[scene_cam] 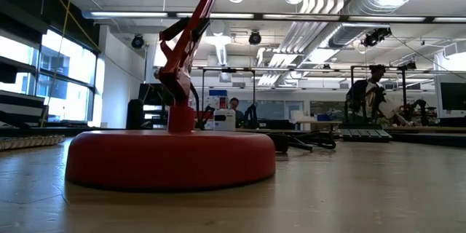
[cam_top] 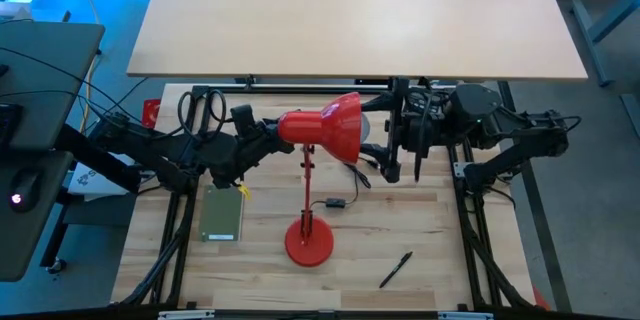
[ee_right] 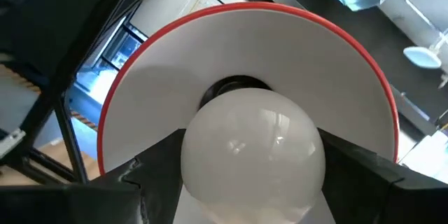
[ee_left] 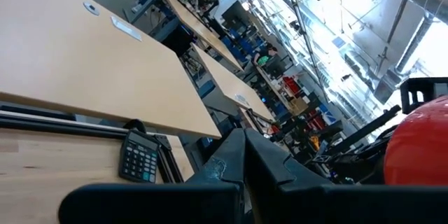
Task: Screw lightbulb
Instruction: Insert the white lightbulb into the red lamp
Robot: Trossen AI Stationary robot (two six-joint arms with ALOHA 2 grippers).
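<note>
The lamp (cam_top: 318, 150) is the landmark: its round red base sits on the wooden counter (cam_top: 420, 230), its thin stem rises from it, and its red shade lies tipped sideways with the open mouth facing right.

Left of the lamp, a green pad (cam_top: 222, 214) lies flat on the counter. The left hand (cam_top: 272, 130) is pressed against the narrow rear end of the shade, its fingers together; whether they pinch any part of the lamp cannot be told.

From the lamp's stem a black cord (cam_top: 335, 203) runs onto the counter.

At the shade's mouth, the bulb (ee_right: 252, 147) sits with its narrow end toward the dark socket at the centre of the white inner cone, its round dome pointing right. The right hand (ee_right: 252, 182) is clamped on that dome, one dark finger on each side of it.

Right of the lamp's base, toward the counter's near edge, a black pen (cam_top: 396, 269) lies at a slant, well apart from everything else.
</note>
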